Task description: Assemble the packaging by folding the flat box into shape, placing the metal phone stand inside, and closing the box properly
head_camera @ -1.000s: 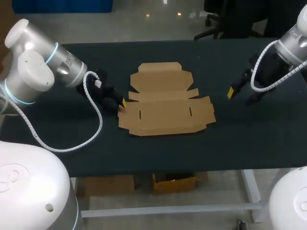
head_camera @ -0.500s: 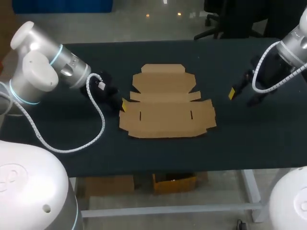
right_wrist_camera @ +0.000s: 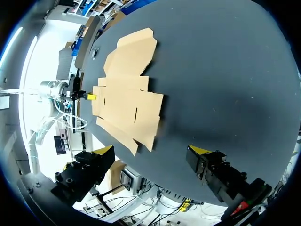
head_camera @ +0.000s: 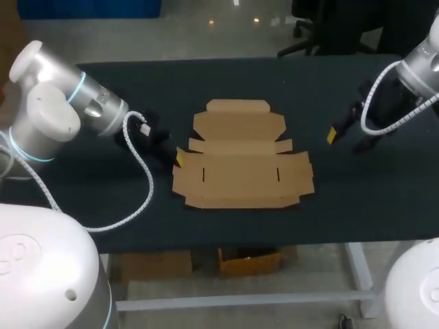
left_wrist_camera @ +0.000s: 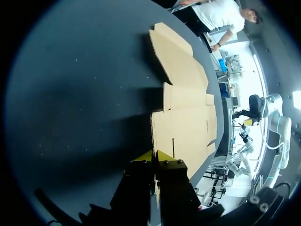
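From the head view, the flat box [head_camera: 243,164] lies unfolded in the middle of the dark table [head_camera: 206,82], its narrower lid panel on the far side and the wide panel on the near side. The left arm [head_camera: 62,113] comes in low from the left, and the left gripper [head_camera: 180,157] sits right at the box's left edge, 1 yellow tip showing against the cardboard. Over on the right, the right gripper [head_camera: 346,138] hangs above bare table, well apart from the box's right edge.

On to the left wrist view: the left gripper [left_wrist_camera: 155,156] has its 2 yellow tips pressed together, a thin sliver of cardboard pinched between them, and the flat box [left_wrist_camera: 186,127] stretches away ahead.

In the right wrist view, the right gripper [right_wrist_camera: 153,150] is spread wide, nothing between its 2 fingers. The flat box [right_wrist_camera: 127,101] lies ahead of it, with the left gripper [right_wrist_camera: 91,96] at its opposite edge.
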{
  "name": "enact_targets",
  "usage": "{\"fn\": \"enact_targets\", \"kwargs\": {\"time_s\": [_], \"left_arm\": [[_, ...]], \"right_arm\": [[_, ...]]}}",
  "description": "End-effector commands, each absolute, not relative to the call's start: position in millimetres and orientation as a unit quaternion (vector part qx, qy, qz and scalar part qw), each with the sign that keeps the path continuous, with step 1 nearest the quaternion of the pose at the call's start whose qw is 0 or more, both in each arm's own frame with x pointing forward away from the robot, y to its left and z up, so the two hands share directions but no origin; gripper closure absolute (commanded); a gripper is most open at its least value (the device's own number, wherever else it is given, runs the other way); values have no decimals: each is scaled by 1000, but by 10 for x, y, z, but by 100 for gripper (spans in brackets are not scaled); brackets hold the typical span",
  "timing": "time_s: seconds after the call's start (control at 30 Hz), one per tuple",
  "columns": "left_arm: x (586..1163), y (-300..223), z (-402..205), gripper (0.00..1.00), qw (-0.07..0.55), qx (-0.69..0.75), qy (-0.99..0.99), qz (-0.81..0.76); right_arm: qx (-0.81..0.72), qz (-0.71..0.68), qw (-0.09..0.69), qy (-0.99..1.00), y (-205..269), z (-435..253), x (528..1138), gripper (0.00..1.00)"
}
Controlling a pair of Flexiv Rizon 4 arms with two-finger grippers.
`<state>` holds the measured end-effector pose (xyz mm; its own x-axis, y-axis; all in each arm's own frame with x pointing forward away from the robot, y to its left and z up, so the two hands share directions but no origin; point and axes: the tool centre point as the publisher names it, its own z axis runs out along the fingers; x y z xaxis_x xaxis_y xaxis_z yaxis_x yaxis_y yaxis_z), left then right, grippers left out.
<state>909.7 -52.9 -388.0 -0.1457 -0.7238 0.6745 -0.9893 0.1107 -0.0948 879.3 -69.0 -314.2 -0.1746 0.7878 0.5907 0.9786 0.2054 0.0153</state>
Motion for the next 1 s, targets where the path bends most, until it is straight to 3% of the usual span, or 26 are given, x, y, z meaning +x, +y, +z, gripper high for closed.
{"fn": "enact_targets", "kwargs": {"time_s": [0.03, 0.83, 0.87, 0.9, 0.93, 0.97, 1.0], "left_arm": [[8991, -528, -3863, 100, 237, 614, -697, 285], [8955, -614, -3875, 100, 248, 611, -696, 284], [8958, -613, -3878, 65, 248, 612, -696, 283], [8963, -608, -3880, 51, 248, 613, -695, 282], [8970, -597, -3879, 21, 247, 616, -693, 281], [8979, -586, -3875, 0, 247, 617, -692, 281], [8989, -568, -3864, 0, 245, 619, -691, 281]], "right_arm": [[-597, -204, 236, -739, -705, -3134, 8756, 0], [-596, -209, 236, -738, -738, -3128, 8706, 0], [-596, -209, 236, -738, -737, -3128, 8706, 0], [-596, -208, 236, -738, -737, -3129, 8707, 0], [-596, -208, 237, -738, -736, -3129, 8707, 0], [-596, -208, 237, -738, -736, -3129, 8708, 0], [-596, -208, 236, -738, -734, -3126, 8710, 0]]}}
